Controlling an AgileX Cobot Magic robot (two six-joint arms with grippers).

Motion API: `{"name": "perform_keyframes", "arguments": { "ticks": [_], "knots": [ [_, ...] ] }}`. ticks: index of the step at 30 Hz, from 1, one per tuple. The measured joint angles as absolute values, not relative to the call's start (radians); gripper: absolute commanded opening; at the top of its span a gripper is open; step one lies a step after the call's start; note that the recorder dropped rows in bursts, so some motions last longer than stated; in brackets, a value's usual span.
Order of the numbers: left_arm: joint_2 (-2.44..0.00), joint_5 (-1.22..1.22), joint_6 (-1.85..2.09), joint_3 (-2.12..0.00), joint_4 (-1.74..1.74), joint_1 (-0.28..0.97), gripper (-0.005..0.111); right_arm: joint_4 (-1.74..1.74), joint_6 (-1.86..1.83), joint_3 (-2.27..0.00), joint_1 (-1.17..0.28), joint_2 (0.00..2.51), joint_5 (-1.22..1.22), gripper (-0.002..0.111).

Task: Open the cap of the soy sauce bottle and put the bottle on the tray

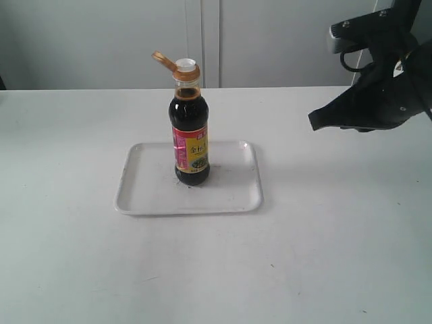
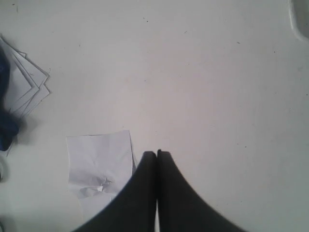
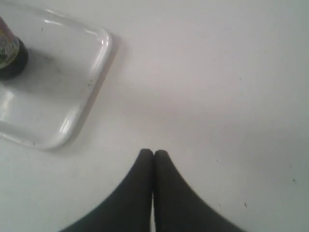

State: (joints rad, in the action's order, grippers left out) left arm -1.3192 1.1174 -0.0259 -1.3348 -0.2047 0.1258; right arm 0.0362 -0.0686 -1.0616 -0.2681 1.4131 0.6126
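soy sauce bottle [image 1: 188, 111]: clear glass, glossy and smooth.
label [image 1: 191, 148]: shiny printed paper or film; which one cannot be told.
cap [image 1: 164, 61]: translucent gold-brown plastic, smooth.
tray [image 1: 233, 196]: white plastic, glossy along the rim, duller and scuffed around the bottle.
counter [image 1: 324, 243]: white, matt, finely speckled beside the tray.
left gripper [image 2: 157, 153]: black, matt, smooth.
right gripper [image 3: 153, 152]: black, matt, smooth.
paper sheet [image 2: 99, 162]: white, matt, creased.

The bottle [image 1: 190, 138] stands upright on the tray [image 1: 229, 192], mid-bench [image 1: 337, 256]; the right claw [image 1: 313, 120] is off to its right, well apart.
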Motion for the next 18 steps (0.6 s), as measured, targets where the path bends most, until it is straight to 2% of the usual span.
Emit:
{"name": "perform_keyframes", "arguments": {
  "ticks": [5,8,18],
  "knots": [
    [-1.294,1.123,-0.015,-1.335,-0.199,0.126,0.000,0.143,-0.059,-1.108,-0.266,1.413,0.801,0.000],
    [-1.227,1.104,-0.007,-1.308,-0.199,0.126,0.000,0.187,-0.052,-1.113,-0.207,1.399,0.868,0.000],
    [-0.930,0.807,-0.017,-1.023,-0.166,0.126,0.000,0.190,-0.022,-0.945,-0.172,1.109,0.583,0.000]
  ]
}}
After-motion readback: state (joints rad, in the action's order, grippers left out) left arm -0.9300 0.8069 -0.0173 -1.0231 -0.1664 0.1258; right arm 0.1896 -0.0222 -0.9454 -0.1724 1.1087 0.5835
